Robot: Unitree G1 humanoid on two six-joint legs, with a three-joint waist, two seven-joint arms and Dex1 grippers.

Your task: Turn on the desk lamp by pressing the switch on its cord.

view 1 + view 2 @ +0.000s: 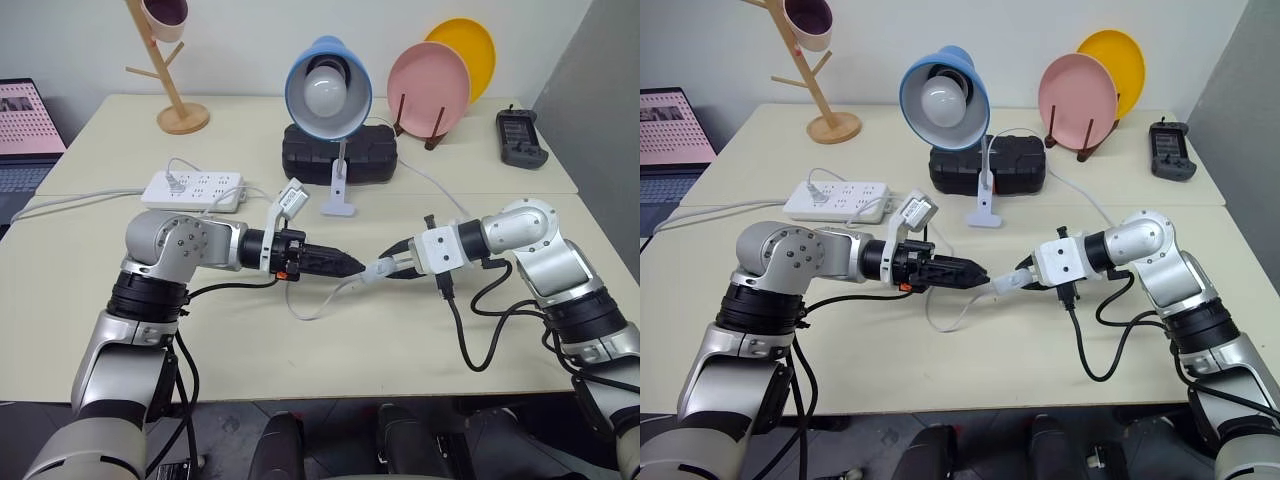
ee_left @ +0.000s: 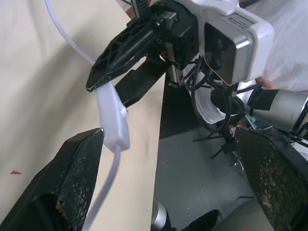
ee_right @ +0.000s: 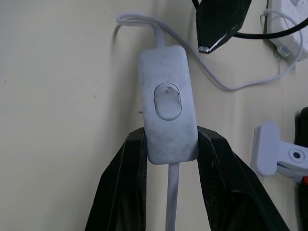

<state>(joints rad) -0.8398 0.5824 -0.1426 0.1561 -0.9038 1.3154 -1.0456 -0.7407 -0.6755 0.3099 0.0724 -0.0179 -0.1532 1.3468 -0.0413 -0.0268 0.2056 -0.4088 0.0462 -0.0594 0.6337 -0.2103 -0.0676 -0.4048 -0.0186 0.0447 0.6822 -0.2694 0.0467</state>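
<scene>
Right wrist view — switch point(image 3: 167, 122) between right tool point(image 3: 168, 144) fingers.

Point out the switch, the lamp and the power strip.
switch point(image 3: 167, 124), right wrist view, on its body just below the oval button.
lamp point(image 1: 328, 95), left eye view, on the bulb inside the blue shade.
power strip point(image 1: 195, 189), left eye view, on its top face.

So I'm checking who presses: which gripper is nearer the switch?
Right. The right gripper is shut on the switch, holding it above the table. The left gripper is open just beside it, not touching.
</scene>
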